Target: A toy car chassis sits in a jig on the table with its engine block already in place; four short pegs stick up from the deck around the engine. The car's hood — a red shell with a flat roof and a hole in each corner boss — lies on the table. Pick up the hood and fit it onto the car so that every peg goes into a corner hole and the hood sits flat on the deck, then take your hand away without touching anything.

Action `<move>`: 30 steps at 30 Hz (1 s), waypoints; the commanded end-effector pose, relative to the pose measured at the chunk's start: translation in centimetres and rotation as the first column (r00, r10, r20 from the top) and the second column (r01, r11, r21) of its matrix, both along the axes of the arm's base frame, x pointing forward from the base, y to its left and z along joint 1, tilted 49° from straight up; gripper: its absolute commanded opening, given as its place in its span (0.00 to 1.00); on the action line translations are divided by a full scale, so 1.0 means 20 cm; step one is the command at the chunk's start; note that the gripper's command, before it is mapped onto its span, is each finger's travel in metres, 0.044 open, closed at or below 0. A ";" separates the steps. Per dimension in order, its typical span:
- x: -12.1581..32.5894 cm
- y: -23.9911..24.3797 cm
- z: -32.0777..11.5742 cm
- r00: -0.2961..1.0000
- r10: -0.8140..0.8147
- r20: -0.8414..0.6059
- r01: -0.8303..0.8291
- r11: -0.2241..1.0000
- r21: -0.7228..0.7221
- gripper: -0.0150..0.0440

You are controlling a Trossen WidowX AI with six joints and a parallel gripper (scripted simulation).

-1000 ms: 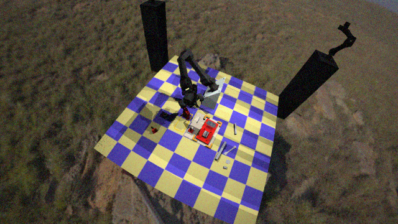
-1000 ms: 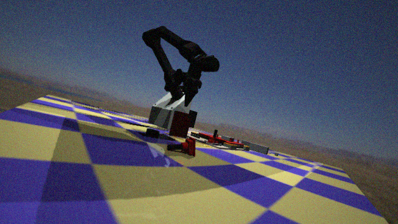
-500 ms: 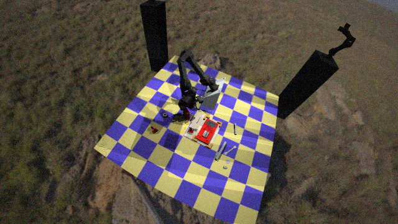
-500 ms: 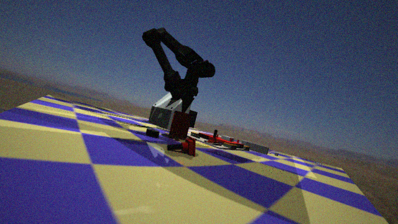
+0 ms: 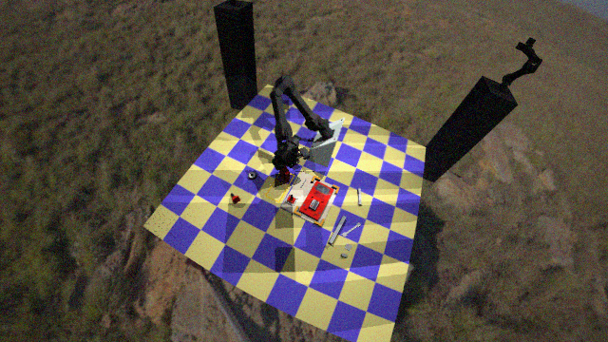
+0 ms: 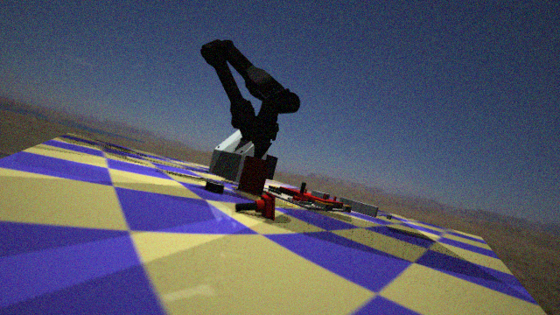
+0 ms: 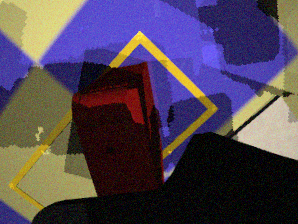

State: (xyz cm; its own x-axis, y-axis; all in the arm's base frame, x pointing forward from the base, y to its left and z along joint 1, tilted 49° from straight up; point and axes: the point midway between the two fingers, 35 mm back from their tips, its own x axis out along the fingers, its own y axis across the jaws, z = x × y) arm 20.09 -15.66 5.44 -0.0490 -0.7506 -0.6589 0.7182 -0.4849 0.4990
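Hood (image 5: 283,175) (image 6: 253,175) (image 7: 117,150): off the car, just beside the jig (image 5: 323,221).
Boxy red shell, dark in shade, standing tall inside a yellow outline (image 5: 269,198) (image 7: 177,71). Gripper (image 5: 285,166) (image 6: 261,154) (image 7: 202,143) right above it, fingers together; can't tell if touching.

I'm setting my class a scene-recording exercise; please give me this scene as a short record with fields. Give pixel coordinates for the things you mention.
gripper: the gripper (image 5: 285,166) (image 6: 261,153) (image 7: 202,143), shut, close above the hood
hood: red shell (image 5: 283,176) (image 6: 252,175) (image 7: 117,150), off the car, at the yellow outline (image 7: 177,71)
gripper-hood contact: cannot tell
chassis: red (image 5: 325,196) (image 6: 315,199), engine block (image 5: 314,204) aboard
hood fitted: no
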 end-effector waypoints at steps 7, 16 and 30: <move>0.03 -0.01 0.01 1.000 0.002 0.000 -0.002 1.000 0.003 0.25; 0.05 -0.03 0.03 1.000 0.002 0.000 -0.002 1.000 0.003 0.25; 0.08 -0.05 0.05 1.000 0.002 0.001 -0.002 1.000 0.003 0.25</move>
State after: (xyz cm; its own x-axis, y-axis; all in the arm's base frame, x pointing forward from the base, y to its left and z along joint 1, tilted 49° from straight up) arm 21.61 -16.50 6.41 -0.0463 -0.7507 -0.6590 0.7163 -0.4848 0.5019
